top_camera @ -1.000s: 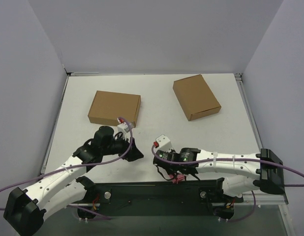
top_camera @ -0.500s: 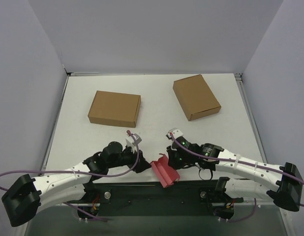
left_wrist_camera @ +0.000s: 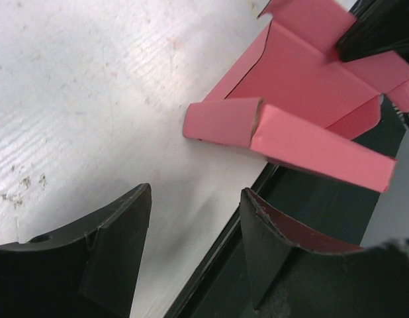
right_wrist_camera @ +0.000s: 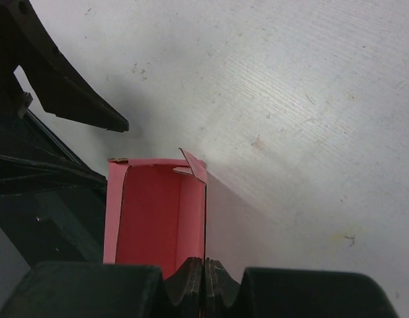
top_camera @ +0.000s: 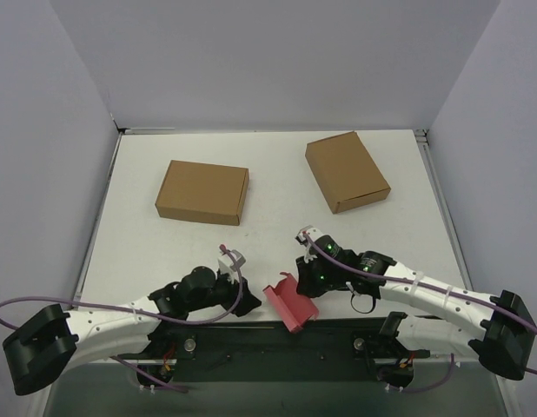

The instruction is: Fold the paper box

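The left pincer (top_camera: 242, 299) (left_wrist_camera: 194, 255) stands released over the white table (top_camera: 277, 174), its two black fingers spread wide with nothing between them. Just ahead of its fingertips, not touching them, lies the pink thin-card paper box (top_camera: 290, 306) (left_wrist_camera: 304, 99) (right_wrist_camera: 151, 212). It is a half-folded open trough, partly over the black base rail (top_camera: 268, 340). The right pincer (top_camera: 301, 285) (right_wrist_camera: 204, 275) is clenched on one upright side wall of the box, with the card pinched between its pads.
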Robot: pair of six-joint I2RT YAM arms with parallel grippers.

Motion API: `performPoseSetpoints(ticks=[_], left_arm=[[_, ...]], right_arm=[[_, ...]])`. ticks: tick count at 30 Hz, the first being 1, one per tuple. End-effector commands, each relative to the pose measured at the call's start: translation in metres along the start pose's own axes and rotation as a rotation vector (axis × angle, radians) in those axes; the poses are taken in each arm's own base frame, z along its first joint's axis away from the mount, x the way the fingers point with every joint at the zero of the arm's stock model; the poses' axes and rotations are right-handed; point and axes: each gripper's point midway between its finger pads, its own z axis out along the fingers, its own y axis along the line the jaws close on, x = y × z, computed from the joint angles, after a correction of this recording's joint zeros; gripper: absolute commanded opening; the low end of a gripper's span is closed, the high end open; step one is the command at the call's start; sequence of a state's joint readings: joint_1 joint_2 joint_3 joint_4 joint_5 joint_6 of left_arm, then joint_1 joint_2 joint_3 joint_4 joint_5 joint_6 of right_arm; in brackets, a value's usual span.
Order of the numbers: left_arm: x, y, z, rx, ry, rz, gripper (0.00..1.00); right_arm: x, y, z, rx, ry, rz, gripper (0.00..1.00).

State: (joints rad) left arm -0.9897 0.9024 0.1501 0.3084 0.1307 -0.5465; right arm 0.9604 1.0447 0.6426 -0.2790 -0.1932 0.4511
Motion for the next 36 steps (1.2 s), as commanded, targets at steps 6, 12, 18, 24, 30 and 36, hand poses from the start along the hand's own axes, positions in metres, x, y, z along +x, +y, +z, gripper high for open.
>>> performPoseSetpoints(ticks=[6, 12, 18, 24, 30, 36], left_arm=[[-0.026, -0.013, 0.022, 0.037, -0.083, 0.092, 0.66], [-0.027, -0.021, 0.04, 0.071, -0.08, 0.17, 0.66], [-0.019, -0.022, 0.048, 0.086, -0.066, 0.176, 0.66], [-0.022, -0.027, 0.05, 0.092, -0.071, 0.178, 0.66], [-0.021, -0.03, 0.054, 0.097, -0.059, 0.182, 0.65], [-0.017, -0.03, 0.053, 0.093, -0.057, 0.161, 0.61]], right_arm=[[-0.006, 0.011, 0.013, -0.086, -0.001, 0.001, 0.08], [-0.006, 0.024, 0.019, -0.175, -0.01, 0.05, 0.17], [0.003, 0.03, 0.028, -0.232, 0.034, 0.107, 0.39], [-0.008, 0.04, 0.028, -0.275, 0.0, 0.135, 0.62], [-0.019, 0.044, 0.019, -0.278, -0.03, 0.153, 0.7], [-0.014, 0.028, 0.016, -0.178, -0.021, 0.175, 0.63]])
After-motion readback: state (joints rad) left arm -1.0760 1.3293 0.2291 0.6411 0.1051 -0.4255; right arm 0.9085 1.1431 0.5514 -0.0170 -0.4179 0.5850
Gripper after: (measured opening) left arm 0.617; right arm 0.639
